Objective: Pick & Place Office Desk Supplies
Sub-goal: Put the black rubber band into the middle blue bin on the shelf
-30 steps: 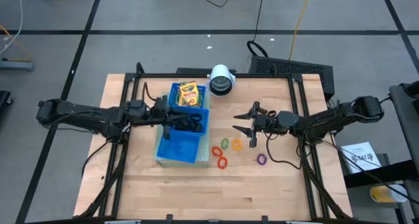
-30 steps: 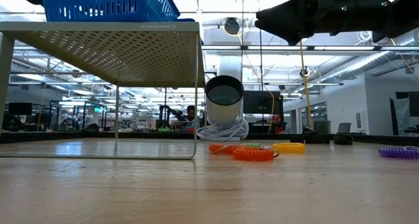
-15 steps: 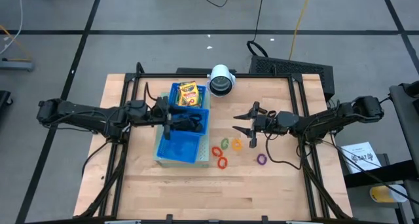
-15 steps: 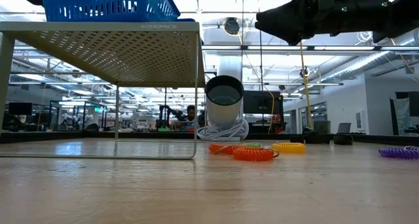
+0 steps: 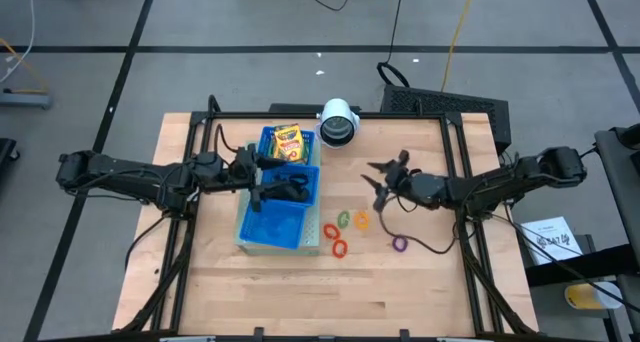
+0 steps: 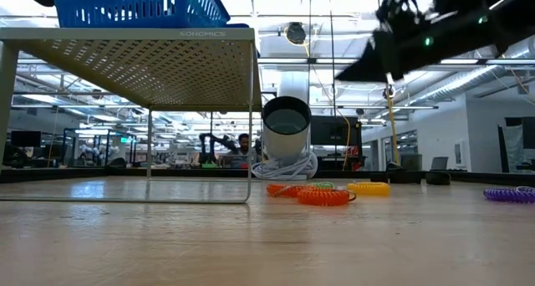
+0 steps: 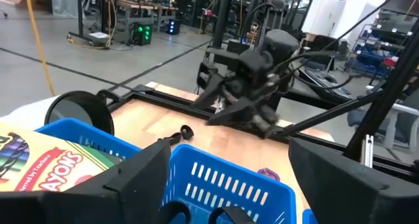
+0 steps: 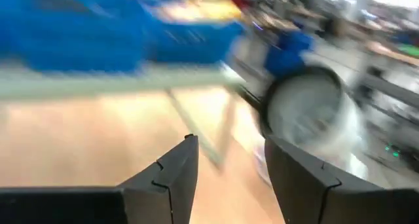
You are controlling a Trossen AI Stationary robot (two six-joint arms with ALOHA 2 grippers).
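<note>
My left end effector (image 5: 268,185) is spread wide over the blue tray's (image 5: 272,228) middle bin, where the black clips (image 5: 291,187) sit. Right end effector (image 5: 378,179) hangs partly open, empty, above the rings (image 5: 343,220) on the table (image 5: 420,272)

Lighting: bright, even, from overhead ceiling strips visible in the low view; shadows on the bench (image 5: 250,282) soft and faint. Right wrist view heavily motion-blurred throughout. Low view: near bench surface out of focus. Left wrist view sharp.
</note>
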